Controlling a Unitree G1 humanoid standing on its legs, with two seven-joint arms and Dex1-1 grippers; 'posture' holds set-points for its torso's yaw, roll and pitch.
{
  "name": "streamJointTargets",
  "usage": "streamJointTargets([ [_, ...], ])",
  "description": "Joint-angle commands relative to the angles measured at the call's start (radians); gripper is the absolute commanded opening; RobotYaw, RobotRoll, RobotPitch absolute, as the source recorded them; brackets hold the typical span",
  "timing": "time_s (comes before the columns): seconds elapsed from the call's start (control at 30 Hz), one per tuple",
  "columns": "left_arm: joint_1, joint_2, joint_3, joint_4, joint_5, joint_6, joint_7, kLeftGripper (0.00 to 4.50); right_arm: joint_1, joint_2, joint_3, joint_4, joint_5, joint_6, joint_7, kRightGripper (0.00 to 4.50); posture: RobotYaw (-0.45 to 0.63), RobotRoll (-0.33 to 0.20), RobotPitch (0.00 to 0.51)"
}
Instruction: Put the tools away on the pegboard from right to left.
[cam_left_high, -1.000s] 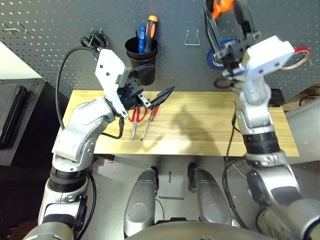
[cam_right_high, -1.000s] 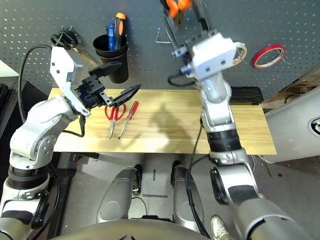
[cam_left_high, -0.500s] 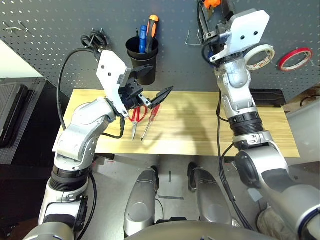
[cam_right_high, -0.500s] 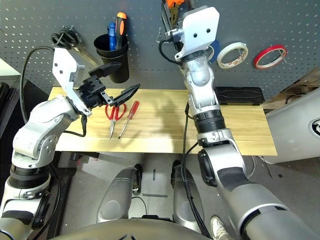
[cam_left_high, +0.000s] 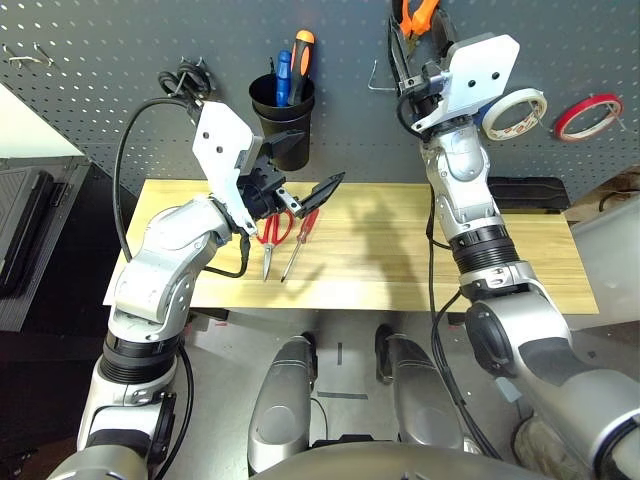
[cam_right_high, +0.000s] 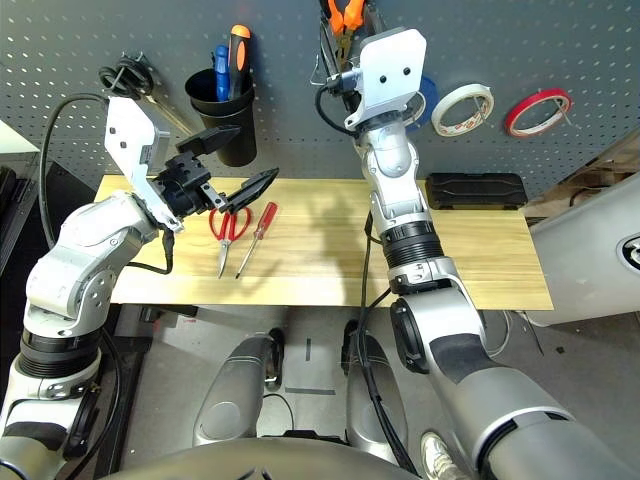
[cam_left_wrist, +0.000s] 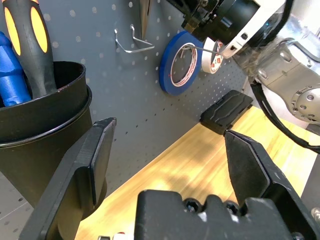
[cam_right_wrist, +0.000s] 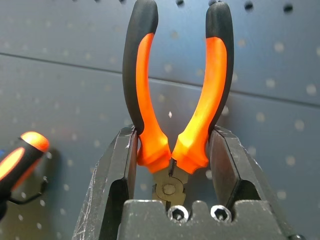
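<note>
Pliers (cam_right_wrist: 177, 110) with orange-and-black handles sit clamped in my right pincer (cam_right_wrist: 175, 165), its 2 fingers pressed against the base of the handles from either side, handles pointing up toward the pegboard (cam_left_high: 120, 90). Taking the bare wire hook (cam_left_high: 381, 78) on that board as my landmark: my right pincer and the pliers are raised just beside it and slightly above, the black cup (cam_left_high: 281, 112) with its screwdrivers is well off to the robot's left of it, and the blue tape roll (cam_left_wrist: 175, 62), white tape roll (cam_left_high: 515, 110) and thin red tape ring (cam_left_high: 588, 115) hang to its right. Below and to the left of the hook, on the tabletop (cam_left_high: 400, 250), lie the red-handled scissors (cam_left_high: 272, 232) and the red-handled screwdriver (cam_left_high: 299, 240), with my left pincer (cam_left_high: 300, 190) hovering wide apart and empty high above them. The risk, as I judge it, is missing the hook: I grip only the handle roots, so the pliers could pivot or slide in my fingers if a handle knocks the wire. If I let go before a handle is truly over the hook, they would drop to the tabletop. I could also brush the blue roll nearby and knock it off its peg.
</note>
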Motion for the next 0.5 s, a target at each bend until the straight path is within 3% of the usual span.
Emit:
streamJointTargets([
  [0.03,0.014,-0.003,-0.022,-0.008,0.007,-0.008,-0.005,4.50,-0.009,0.005,0.008,-0.041,-0.003,-0.037,0.006,2.23,0.19,0.000,0.247],
  [0.5,0.034,0.000,-0.020,-0.014,0.016,-0.013,-0.001,4.50,-0.015,0.039,-0.010,0.072,0.020,0.040,-0.016,2.23,0.21,0.000,0.253],
])
